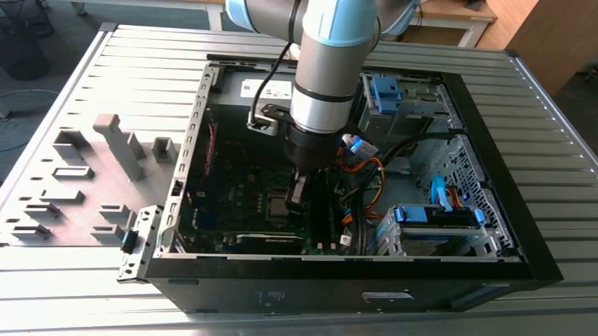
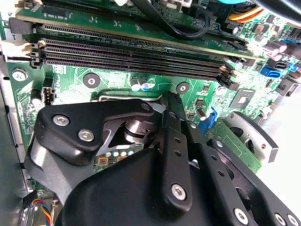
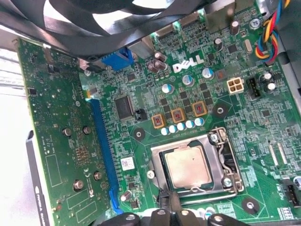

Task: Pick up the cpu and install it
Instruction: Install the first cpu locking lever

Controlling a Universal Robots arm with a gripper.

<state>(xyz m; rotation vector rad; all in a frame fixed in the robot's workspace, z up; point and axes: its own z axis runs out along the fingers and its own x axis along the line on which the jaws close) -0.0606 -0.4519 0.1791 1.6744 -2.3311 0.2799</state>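
Ribbed metal table [image 1: 561, 231]; perhaps wooden furniture [image 1: 551, 35] behind.

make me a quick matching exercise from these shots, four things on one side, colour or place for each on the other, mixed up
Things:
1. cpu
2. memory slots
3. long expansion slot
4. gripper

Descriptions:
A. blue, beside the upright green card
B. dull silver square inside the metal socket frame
C. black linkage just above the motherboard
D. long and black, side by side

Pairs: 1-B, 2-D, 3-A, 4-C
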